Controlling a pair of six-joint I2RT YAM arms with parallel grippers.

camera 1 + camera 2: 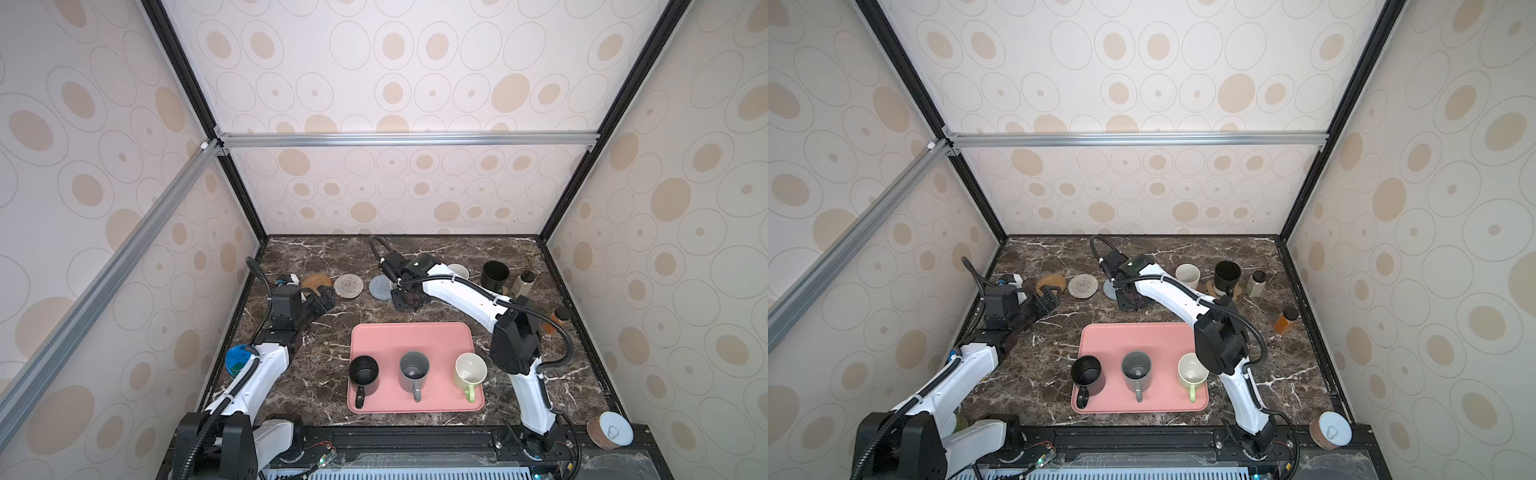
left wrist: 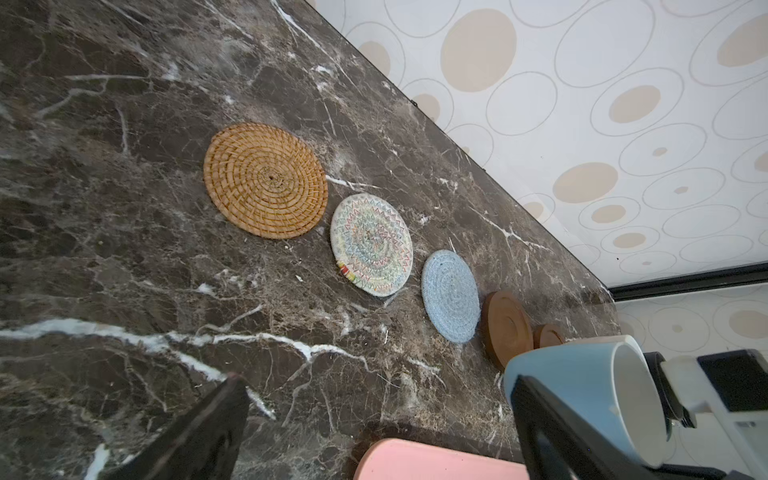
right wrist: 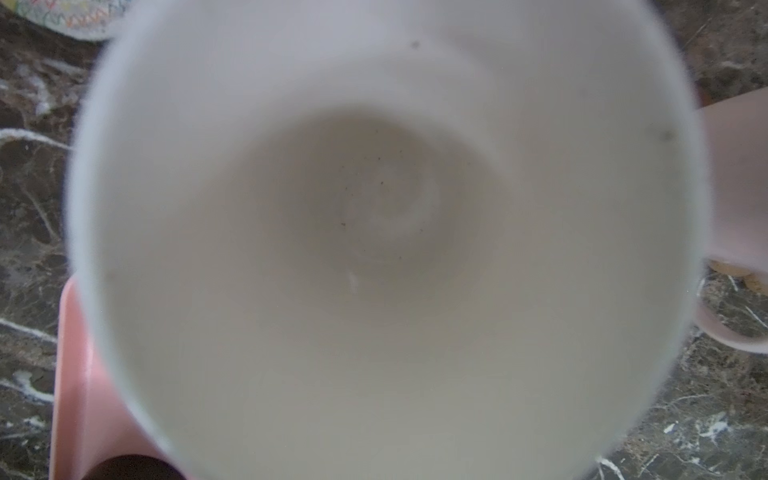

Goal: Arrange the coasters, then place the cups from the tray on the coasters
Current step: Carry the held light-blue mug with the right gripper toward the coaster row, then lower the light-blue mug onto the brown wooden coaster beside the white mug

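My right gripper [image 1: 405, 298] was clamped on the light blue cup [image 2: 582, 386]. It held the cup just beside the grey-blue coaster [image 2: 451, 296], between that coaster and the tray [image 1: 415, 332]. I could not tell whether the cup touched the table.

My left gripper [image 1: 321, 299] stood with its jaws spread wide, near the tan rattan coaster [image 2: 266, 180].

The cream woven coaster [image 2: 371, 245] lay between the rattan and grey-blue ones. The near wooden disc [image 2: 509, 328] and the far wooden disc [image 2: 548, 336] continued the row.

On the tray stood the black cup [image 1: 363, 374], the grey cup [image 1: 414, 370] and the pale green cup [image 1: 471, 371], handles toward my base.
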